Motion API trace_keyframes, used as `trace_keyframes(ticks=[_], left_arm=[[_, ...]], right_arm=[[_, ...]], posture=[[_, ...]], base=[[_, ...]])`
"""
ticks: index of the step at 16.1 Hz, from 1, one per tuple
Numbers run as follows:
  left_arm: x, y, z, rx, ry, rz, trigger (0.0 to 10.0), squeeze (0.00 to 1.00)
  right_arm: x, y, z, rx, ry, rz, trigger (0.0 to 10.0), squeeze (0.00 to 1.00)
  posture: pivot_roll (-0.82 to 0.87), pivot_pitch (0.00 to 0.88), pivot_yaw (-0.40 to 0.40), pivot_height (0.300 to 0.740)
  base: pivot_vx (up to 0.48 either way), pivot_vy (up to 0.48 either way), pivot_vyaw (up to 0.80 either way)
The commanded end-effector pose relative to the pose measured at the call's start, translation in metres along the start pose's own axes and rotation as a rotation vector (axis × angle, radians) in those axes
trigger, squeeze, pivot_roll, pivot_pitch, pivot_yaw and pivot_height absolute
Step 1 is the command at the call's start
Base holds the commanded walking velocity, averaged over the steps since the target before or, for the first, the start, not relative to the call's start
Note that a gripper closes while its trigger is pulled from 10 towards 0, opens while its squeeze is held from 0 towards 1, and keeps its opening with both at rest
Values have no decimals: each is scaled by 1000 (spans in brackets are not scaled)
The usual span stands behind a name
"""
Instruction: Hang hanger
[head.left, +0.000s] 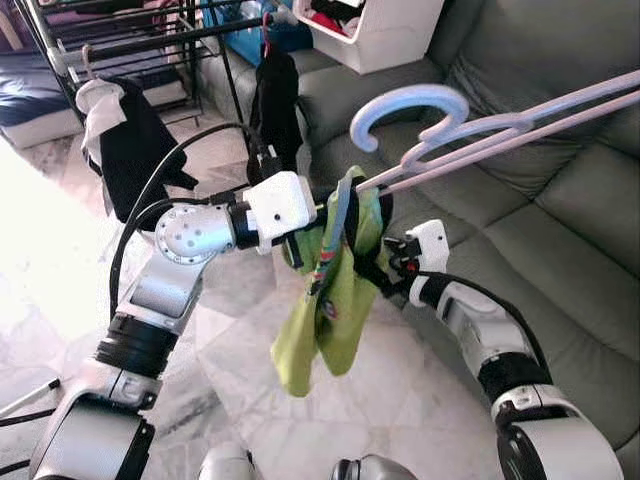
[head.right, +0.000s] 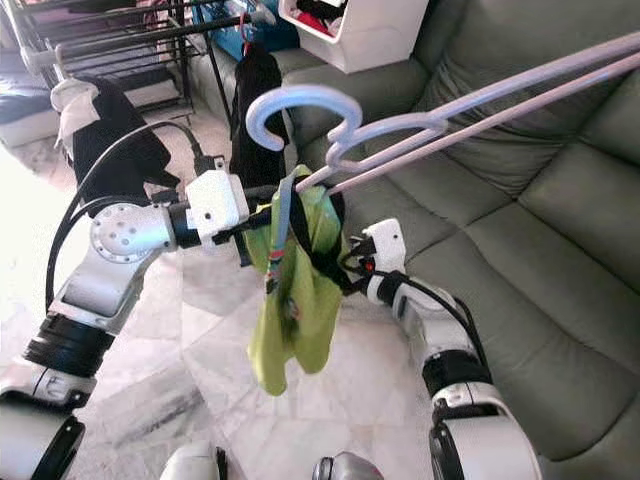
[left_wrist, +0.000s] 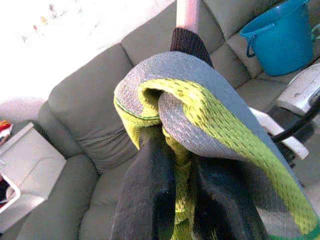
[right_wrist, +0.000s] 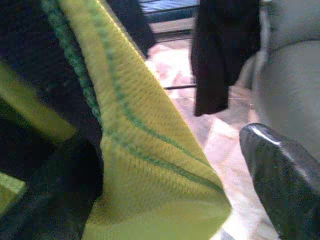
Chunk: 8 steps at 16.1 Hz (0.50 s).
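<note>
A grey-green sofa (head.left: 560, 230) fills the right and far side, with a white bin (head.left: 385, 30) on its far arm. A dark drying rack (head.left: 130, 40) stands at far left, a black garment (head.left: 135, 150) draped on it and another black garment (head.left: 275, 100) hanging beside. The marble floor (head.left: 230, 400) lies open in the near middle.

The pale pink hanger (head.left: 470, 135) stretches from upper right toward the centre, its hook (head.left: 405, 105) curling above both claws. A yellow-green garment (head.left: 335, 300) hangs at its near end, between the 2 claws.

The left claw (left_wrist: 182, 200) comes in from the left, its 2 fingers pressed onto a fold of that garment. The right claw (head.left: 385, 262) sits just right of the cloth, touching it; its fingers (right_wrist: 285, 180) are spread with the cloth between them.
</note>
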<state>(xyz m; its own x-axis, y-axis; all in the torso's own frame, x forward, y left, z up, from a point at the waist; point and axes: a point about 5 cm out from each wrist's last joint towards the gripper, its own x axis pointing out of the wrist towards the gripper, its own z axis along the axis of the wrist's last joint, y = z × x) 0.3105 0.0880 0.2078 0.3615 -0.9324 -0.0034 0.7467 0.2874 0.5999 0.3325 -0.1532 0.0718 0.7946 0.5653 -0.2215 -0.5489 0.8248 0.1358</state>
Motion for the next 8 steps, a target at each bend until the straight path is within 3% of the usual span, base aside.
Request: trace_keyframes(ticks=[1,5,8], left_arm=[[4,1,15,16,-58,-6,0,0],[-2,5,14,19,-30,4,0,0],[-16,-1,-10,7,73,9,0,0]], right_arm=[[-4,-15,-2,-12,59,-108,0,0],[-32,-52,-14,12,141,-359,0,0],[-57,-80,-6,-19,105,-537,0,0]], posture=[[-24,49,-67,740],[-28,53,-70,740],[-39,54,-67,740]], base=[[0,0,0],[0,0,0],[0,0,0]])
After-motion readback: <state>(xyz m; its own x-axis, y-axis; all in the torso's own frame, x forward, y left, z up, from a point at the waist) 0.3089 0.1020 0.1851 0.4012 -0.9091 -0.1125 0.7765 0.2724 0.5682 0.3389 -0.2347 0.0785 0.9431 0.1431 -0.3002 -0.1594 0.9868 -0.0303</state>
